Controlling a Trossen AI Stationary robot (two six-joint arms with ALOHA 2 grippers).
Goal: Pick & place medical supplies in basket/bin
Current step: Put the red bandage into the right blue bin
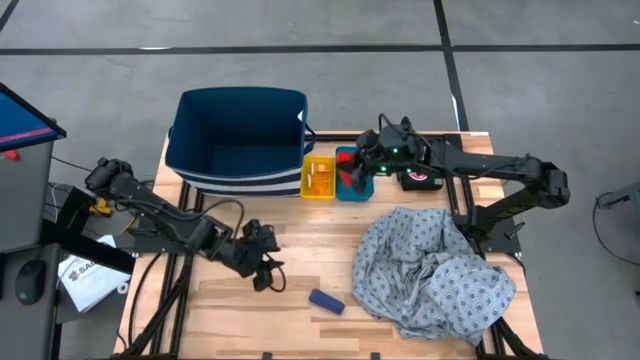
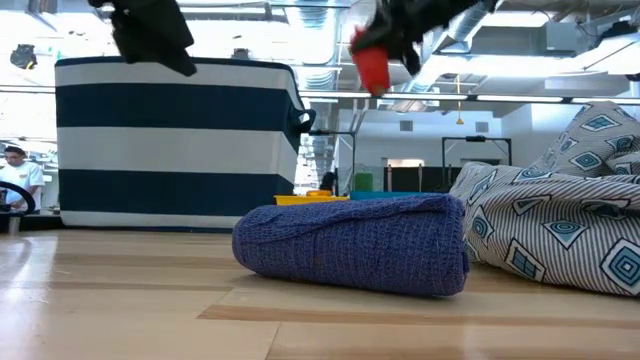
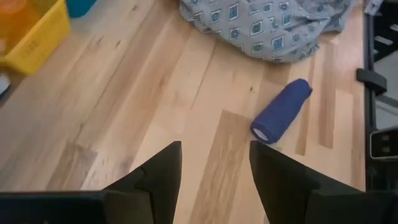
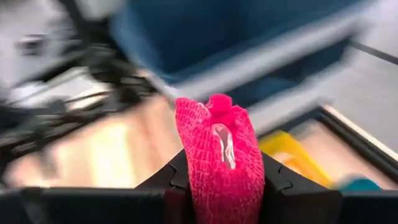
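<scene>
Overhead, the right pincer (image 1: 356,172) hangs above the small teal-blue rectangular tray (image 1: 356,188), pinching a finger-length red fabric roll (image 4: 219,155) between its two dark fingers; low view shows that roll (image 2: 372,66) well up off the table. Beside the teal tray sits a small yellow rectangular tray (image 1: 319,178) with something orange inside, both beside the right end of the large navy fabric basket with white stripes (image 1: 238,140). Left pincer (image 1: 262,262) hovers well above the wooden table (image 1: 300,250), fingers spread with nothing between them. Blue knitted roll (image 1: 326,301) lies on its side near it, just beside the crumpled grey-blue patterned gown cloth (image 1: 435,270) that covers the table's right part.
</scene>
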